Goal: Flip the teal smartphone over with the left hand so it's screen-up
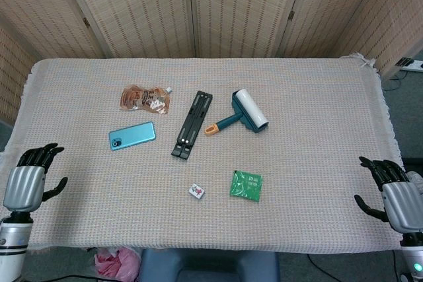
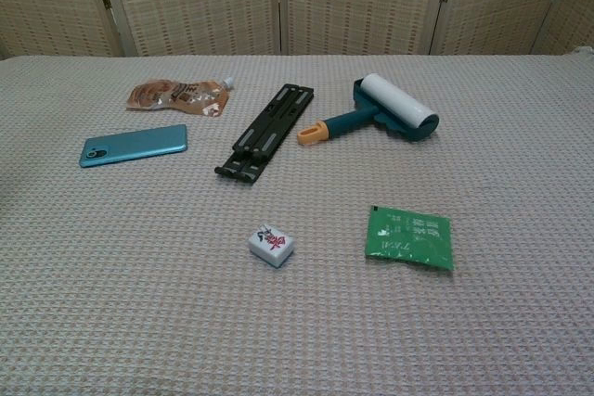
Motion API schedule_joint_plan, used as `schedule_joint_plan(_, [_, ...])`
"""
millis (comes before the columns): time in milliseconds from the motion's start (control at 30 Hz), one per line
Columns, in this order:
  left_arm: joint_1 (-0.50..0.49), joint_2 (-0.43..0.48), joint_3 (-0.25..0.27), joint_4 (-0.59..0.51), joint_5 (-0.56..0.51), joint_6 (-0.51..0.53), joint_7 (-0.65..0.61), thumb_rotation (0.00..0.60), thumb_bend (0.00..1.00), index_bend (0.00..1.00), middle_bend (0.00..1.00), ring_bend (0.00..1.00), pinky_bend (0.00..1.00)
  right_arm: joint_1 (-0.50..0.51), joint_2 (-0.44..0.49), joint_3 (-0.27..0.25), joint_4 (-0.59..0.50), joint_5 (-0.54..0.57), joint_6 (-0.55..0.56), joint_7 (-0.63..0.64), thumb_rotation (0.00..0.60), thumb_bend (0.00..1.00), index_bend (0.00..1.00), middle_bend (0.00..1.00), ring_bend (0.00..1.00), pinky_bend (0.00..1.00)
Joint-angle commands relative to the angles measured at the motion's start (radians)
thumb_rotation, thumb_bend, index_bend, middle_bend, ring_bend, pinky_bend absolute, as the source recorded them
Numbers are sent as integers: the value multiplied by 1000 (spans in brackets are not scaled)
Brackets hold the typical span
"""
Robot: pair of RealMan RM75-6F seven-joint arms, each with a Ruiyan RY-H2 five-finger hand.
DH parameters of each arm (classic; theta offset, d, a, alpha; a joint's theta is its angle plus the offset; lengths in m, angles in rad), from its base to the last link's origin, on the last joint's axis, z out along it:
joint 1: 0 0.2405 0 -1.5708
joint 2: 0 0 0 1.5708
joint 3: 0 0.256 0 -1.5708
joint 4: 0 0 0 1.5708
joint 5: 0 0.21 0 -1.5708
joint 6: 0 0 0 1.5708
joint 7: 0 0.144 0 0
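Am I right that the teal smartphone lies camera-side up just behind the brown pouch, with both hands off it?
Not quite: in the head view the teal smartphone lies in front of the brown pouch, not behind it. It is camera-side up, with the left hand and right hand off it.

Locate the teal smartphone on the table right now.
In the head view the teal smartphone lies back-up on the table's left half, just below the brown pouch and left of the black folding stand.

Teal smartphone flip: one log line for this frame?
stage: pre-reach | flat teal smartphone: camera side up, untouched | left hand: open, at table edge, clear of phone | right hand: open, idle
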Motion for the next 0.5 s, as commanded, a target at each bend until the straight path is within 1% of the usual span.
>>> schedule_joint_plan(33, [29,21,30,0,22,12,19,600,286,252,225,226,217,6,-9,-5,12,-18,-1,9,600,212,144,261,194,163])
schedule_joint_plan(267, [49,43,34,-51,-1,-18,33,600,286,250,225,223,217,1,-36,-12,31,-30,15,-5,600,212,144,261,194,163])
schedule_joint_plan(433, [44,46,23,-73,7,-32,31,600,286,248,225,223,217,-4,-35,-11,32,-16,18,-6,600,212,144,261,194,163])
schedule_joint_plan(500, [29,46,12,-84,9,-55,16,600,286,248,225,223,216,-4,-34,-9,31,-12,17,-6,600,212,144,261,194,163])
